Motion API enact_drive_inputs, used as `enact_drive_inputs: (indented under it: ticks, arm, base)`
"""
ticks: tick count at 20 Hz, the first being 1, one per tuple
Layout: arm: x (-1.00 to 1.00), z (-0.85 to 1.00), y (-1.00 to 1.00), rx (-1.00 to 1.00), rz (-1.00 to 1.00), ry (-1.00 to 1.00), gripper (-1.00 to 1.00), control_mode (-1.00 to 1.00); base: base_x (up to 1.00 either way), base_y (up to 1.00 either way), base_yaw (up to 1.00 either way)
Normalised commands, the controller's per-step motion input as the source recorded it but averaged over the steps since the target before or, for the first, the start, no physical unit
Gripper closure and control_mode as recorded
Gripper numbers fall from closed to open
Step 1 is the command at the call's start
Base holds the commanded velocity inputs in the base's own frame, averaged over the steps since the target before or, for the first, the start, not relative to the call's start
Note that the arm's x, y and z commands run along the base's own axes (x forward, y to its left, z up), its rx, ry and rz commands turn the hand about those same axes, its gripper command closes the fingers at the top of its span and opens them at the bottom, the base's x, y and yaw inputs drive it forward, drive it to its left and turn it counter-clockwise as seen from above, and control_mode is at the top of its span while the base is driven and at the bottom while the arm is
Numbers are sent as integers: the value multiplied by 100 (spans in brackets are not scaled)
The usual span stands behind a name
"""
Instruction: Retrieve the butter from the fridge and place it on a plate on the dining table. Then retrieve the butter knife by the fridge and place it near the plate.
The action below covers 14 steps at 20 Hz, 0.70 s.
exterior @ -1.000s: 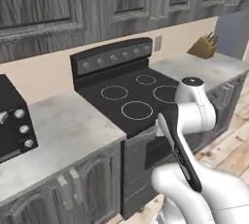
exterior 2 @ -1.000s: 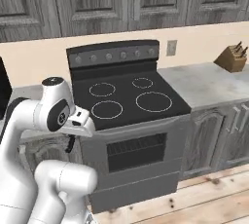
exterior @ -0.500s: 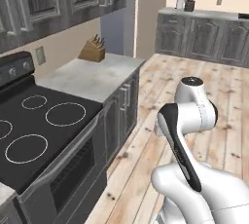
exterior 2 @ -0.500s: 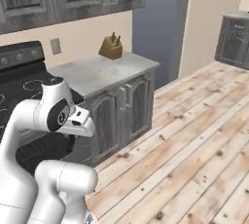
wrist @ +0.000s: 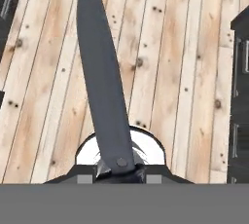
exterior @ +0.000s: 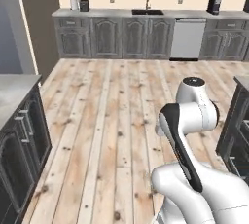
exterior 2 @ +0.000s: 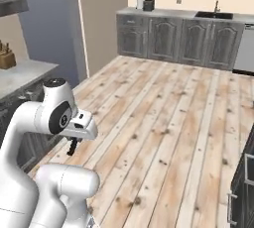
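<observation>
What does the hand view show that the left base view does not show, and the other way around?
Hand view: the butter knife, its grey blade running up from the shut gripper, seen from close above.

Left base view: the robot's white arm, the far counter with its sink, the pale dishwasher and a coffee machine.

Both: the light plank floor and dark cabinets at the sides.
</observation>
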Motion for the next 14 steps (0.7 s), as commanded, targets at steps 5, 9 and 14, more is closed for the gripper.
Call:
enact_drive_inputs:
  ticks: [5,9,14]
  arm:
    - [0,0,0,0,0,0,100,100]
    - [0,0,0,0,0,0,100,100]
    - [0,0,0,0,0,0,100,100]
  base:
    - [87,-35,-59]
    - [100,2,-48]
    - [100,14,-45]
